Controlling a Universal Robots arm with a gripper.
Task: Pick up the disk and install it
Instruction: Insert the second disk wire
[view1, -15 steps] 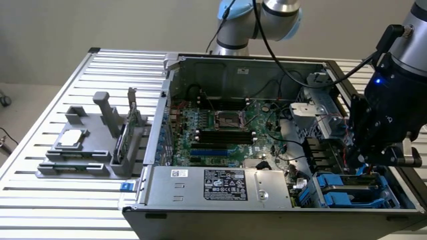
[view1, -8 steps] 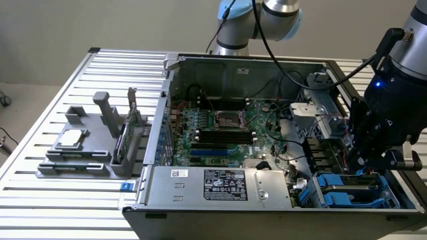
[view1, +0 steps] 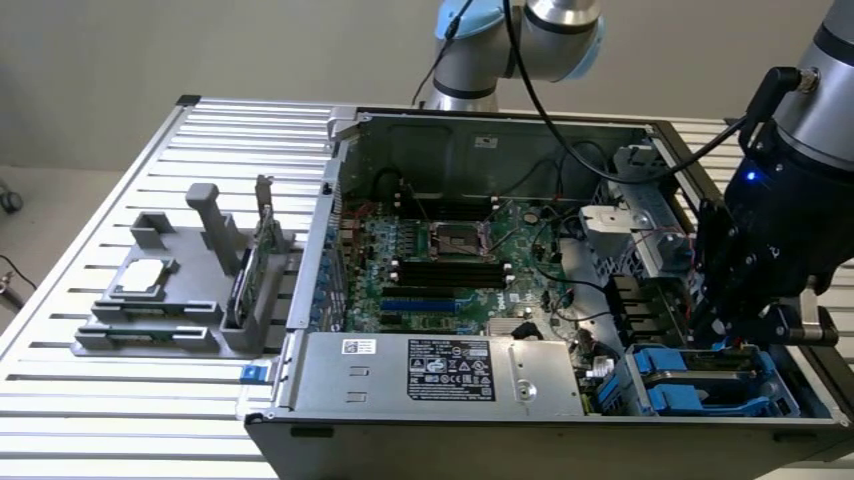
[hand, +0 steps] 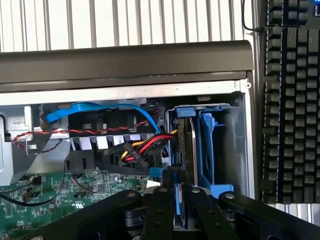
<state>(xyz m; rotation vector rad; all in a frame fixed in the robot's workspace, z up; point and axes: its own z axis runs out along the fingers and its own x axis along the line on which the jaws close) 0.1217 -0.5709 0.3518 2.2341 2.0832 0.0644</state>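
**Drive going into the bay, edge first**

The slatted tabletop (view1: 80, 400) is carrying one open computer case (view1: 400, 410), lying on its side, and the single arm is reaching down into the case corner at the exterior view's right. Well away from the claw, across the case, one grey holder (view1: 187, 300) is standing on the tabletop with a small square chip (view1: 144, 275) resting on it and a thin card (view1: 262, 250) upright in a slot. One keyboard (hand: 292, 100) is lying just outside the case wall, beside the claw.

The motherboard (view1: 441, 270) is lying inside the case, and one power supply (view1: 441, 370) is sitting near the claw.

The claw (hand: 181, 192) is pinching the one disk (hand: 181, 205) by its edge, fingers drawn in against it. The disk is sitting directly between the fingers, standing on edge, its long axis running straight ahead of the claw into the blue drive bay (hand: 207, 145). I judge it lined up with the bay's mouth, partly entered.
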